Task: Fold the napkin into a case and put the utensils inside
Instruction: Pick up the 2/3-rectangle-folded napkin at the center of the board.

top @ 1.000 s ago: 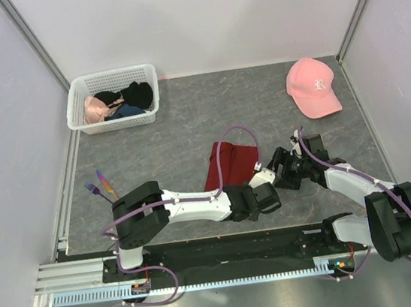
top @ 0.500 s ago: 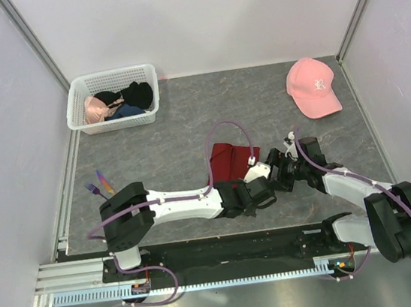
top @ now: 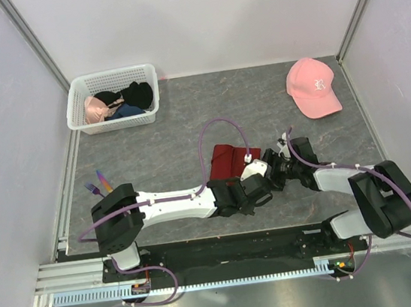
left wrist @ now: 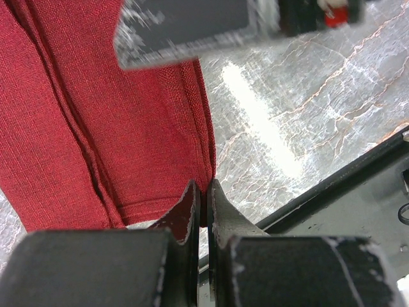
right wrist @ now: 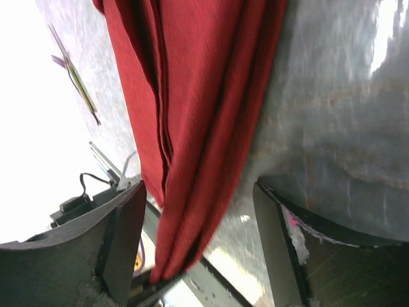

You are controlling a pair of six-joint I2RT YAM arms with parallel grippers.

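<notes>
The napkin lies in the middle of the table, doubled into layers but not yet a finished case; the utensils lie well apart at nine o'clock. The left claw is pinched almost closed on its edge, while the right claw gapes wide astride the cloth, holding nothing.

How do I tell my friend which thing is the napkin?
Start near the middle of the grey table, where the left arm meets the right arm. The napkin is the flat folded cloth lying there. It is dark red, unlike the pink cap at the far right, and it isn't in the white basket.
</notes>
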